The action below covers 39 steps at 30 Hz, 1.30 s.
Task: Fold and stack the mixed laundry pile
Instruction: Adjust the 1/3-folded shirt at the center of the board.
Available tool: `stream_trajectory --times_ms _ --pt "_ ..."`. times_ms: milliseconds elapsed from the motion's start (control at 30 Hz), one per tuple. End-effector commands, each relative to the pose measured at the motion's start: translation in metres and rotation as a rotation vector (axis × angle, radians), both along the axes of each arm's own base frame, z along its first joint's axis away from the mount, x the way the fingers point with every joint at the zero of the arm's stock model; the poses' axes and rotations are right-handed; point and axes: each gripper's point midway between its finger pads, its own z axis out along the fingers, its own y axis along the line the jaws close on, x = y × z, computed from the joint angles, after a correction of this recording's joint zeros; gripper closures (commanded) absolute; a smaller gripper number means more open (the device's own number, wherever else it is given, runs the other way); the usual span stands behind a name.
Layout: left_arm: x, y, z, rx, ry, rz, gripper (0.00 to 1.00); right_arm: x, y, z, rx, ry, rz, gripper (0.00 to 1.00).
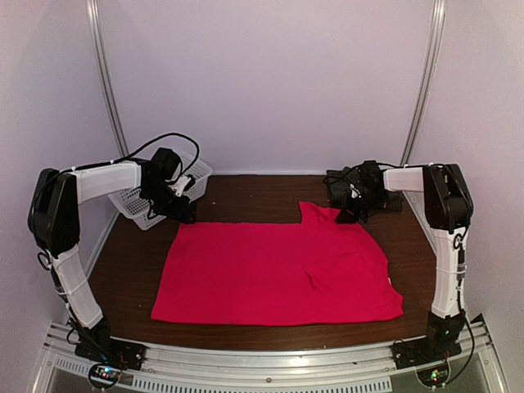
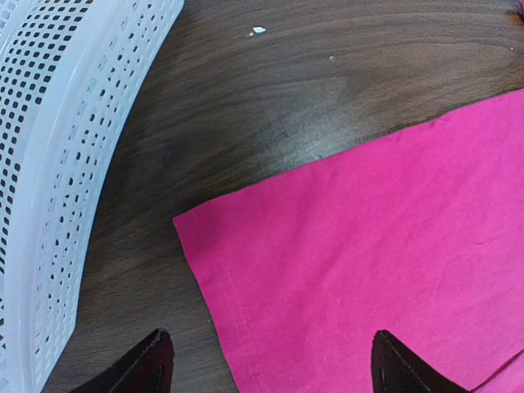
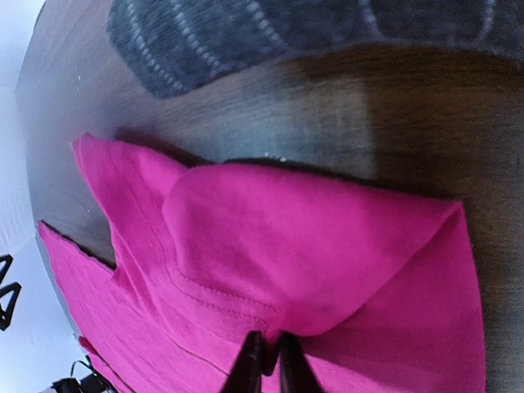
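Note:
The red-pink T-shirt (image 1: 274,266) lies spread flat across the middle of the table. Its far right corner is pinched and lifted in a fold by my right gripper (image 1: 348,214), whose fingertips (image 3: 266,360) are shut on the cloth (image 3: 311,262). The dark pinstriped shirt (image 1: 348,187) lies folded at the back right, just behind that gripper, and shows as grey striped fabric (image 3: 246,33) at the top of the right wrist view. My left gripper (image 1: 187,211) hovers over the T-shirt's far left corner (image 2: 196,225), jaws wide open (image 2: 270,368) and holding nothing.
A white lattice basket (image 1: 151,205) stands at the back left, close beside the left gripper; its wall (image 2: 57,164) fills the left of the left wrist view. Dark wood table (image 1: 246,192) shows behind the T-shirt. White walls enclose the workspace.

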Motion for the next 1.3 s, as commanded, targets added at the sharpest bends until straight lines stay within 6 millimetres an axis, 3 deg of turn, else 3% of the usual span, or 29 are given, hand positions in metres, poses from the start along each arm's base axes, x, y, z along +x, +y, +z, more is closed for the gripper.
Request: stream_trajectory --times_ms 0,167,400,533,633,733,833,967,1267 --pt "0.004 0.008 -0.003 0.025 -0.008 0.016 0.15 0.022 0.011 0.028 0.057 -0.082 -0.020 1.00" --pt "0.007 0.010 -0.004 0.010 -0.010 0.041 0.15 0.057 0.010 0.073 0.137 -0.210 -0.085 1.00" --pt "0.016 0.013 -0.011 0.022 -0.029 0.043 0.15 0.094 0.000 0.075 0.169 -0.239 -0.140 1.00" --pt "0.020 0.014 -0.016 0.034 -0.047 0.027 0.15 0.101 -0.014 0.088 0.169 -0.275 -0.174 0.76" --pt "0.025 0.019 -0.017 0.035 -0.064 0.026 0.15 0.094 -0.031 0.102 0.129 -0.307 -0.172 0.59" --pt "0.030 0.027 -0.016 0.004 -0.070 0.042 0.15 0.076 -0.048 0.110 0.075 -0.318 -0.143 0.56" --pt "0.031 0.031 -0.015 -0.026 -0.069 0.027 0.17 0.055 -0.059 0.096 0.020 -0.287 -0.092 0.57" --pt "0.029 0.030 -0.013 -0.075 -0.065 -0.031 0.21 0.025 -0.066 0.063 -0.081 -0.202 -0.005 0.62" --pt "0.021 0.030 -0.020 -0.059 -0.083 -0.161 0.28 -0.006 -0.087 0.027 -0.323 -0.112 0.097 0.64"
